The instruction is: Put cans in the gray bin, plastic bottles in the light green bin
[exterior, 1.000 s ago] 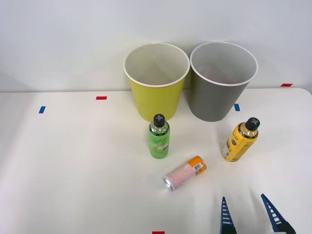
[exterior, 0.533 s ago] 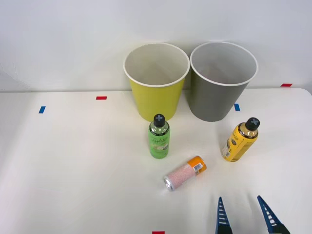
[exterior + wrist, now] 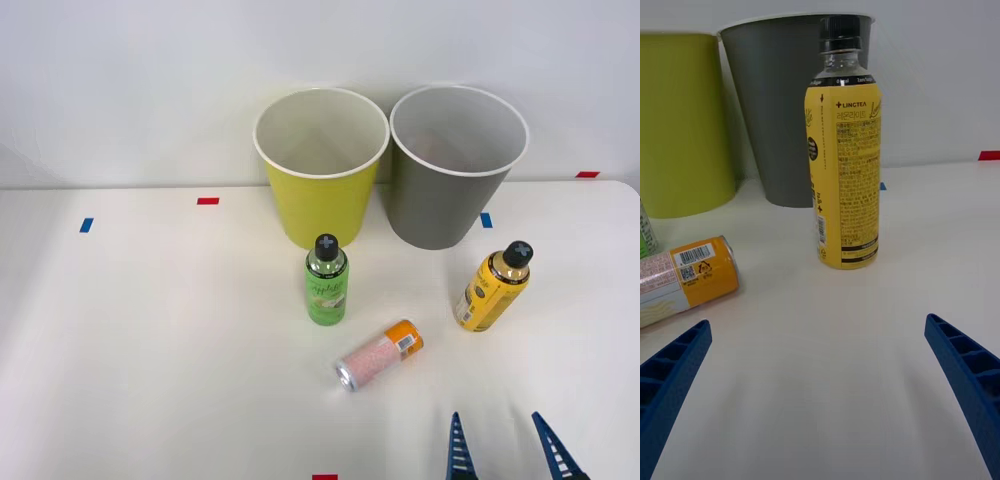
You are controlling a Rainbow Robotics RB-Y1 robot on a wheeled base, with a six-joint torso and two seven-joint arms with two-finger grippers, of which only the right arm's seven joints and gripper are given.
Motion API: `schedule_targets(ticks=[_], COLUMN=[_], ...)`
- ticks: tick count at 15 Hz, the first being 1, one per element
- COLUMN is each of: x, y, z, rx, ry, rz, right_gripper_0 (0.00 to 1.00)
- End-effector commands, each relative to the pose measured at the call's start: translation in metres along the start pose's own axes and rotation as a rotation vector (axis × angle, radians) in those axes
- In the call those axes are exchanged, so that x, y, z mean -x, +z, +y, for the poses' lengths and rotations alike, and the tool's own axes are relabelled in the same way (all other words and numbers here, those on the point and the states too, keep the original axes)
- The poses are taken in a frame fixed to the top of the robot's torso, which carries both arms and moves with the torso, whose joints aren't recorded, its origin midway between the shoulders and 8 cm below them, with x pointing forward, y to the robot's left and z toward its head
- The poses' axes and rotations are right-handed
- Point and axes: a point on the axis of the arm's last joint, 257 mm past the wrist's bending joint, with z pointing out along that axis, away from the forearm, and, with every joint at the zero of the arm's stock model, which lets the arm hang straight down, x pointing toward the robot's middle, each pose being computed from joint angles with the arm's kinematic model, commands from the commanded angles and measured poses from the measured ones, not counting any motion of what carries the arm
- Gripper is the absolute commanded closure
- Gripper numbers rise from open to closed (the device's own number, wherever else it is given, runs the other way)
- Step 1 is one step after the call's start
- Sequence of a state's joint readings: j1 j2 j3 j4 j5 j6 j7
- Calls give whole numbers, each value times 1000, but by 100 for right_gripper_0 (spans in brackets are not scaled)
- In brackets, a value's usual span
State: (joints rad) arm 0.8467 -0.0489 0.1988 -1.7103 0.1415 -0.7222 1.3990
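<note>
**Lining up on the yellow bottle – open fingers, nothing grabbed yet**

Front view first. The gripper (image 3: 505,447) sits at the near edge of the table (image 3: 150,330) with its blue fingers spread apart and nothing between them. Straight ahead, a bit to the right, stands the yellow bottle (image 3: 493,287), upright and just in front of the gray bin (image 3: 450,170). My guess is that's the target, since it's the closest thing on the gripper's line. To do it right: go forward low, straddle the body below the black cap, close around the middle so it doesn't tip, then lift high enough to clear the rim of the green bin (image 3: 320,170), not the gray one beside it.

Count here: two bins, touching or nearly so; two bottles, the yellow one and the green bottle (image 3: 326,281); one can (image 3: 378,355) lying on its side, well apart from both bottles. A few tape marks (image 3: 208,201) too.

Wrist view: the yellow bottle (image 3: 842,157) is dead center between the wide-open fingers (image 3: 970,375), gray bin (image 3: 779,112) right behind it. The can (image 3: 685,279) lies off to one side, so keep that finger clear of it going in. One bottle fully seen, one can, two bins.
</note>
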Motion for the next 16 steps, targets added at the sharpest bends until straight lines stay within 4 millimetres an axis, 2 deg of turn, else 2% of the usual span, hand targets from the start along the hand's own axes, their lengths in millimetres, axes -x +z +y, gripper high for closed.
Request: schedule_targets(ticks=[1, 16], x=[0, 0], y=[-6, -6], z=[-1, -1], rx=[-13, -13], ry=[20, 20], rz=[2, 2], right_gripper_0=[1, 1])
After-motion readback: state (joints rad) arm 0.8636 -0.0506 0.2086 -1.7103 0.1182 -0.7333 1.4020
